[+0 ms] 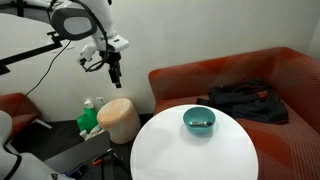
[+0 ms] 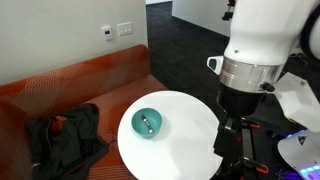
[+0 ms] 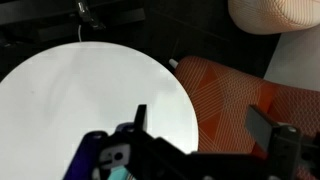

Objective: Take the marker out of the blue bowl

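**In an exterior view:** the gripper [image 1: 113, 70] hangs high, off to the side of the round white counter [image 1: 170, 150] and well apart from the blue bowl [image 1: 199, 121].
**In an exterior view:** the marker [image 2: 146, 122] lies inside the bowl.
**Wrist view:** jaws apart, holding nothing, with the orange sofa [image 3: 240, 90] beyond.

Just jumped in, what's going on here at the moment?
The marker lies inside the blue bowl on the round white table, not yet picked up. The arm's gripper holds nothing. It hangs open in the air, off to the side of the table, over by the tan stool, well away from the bowl.
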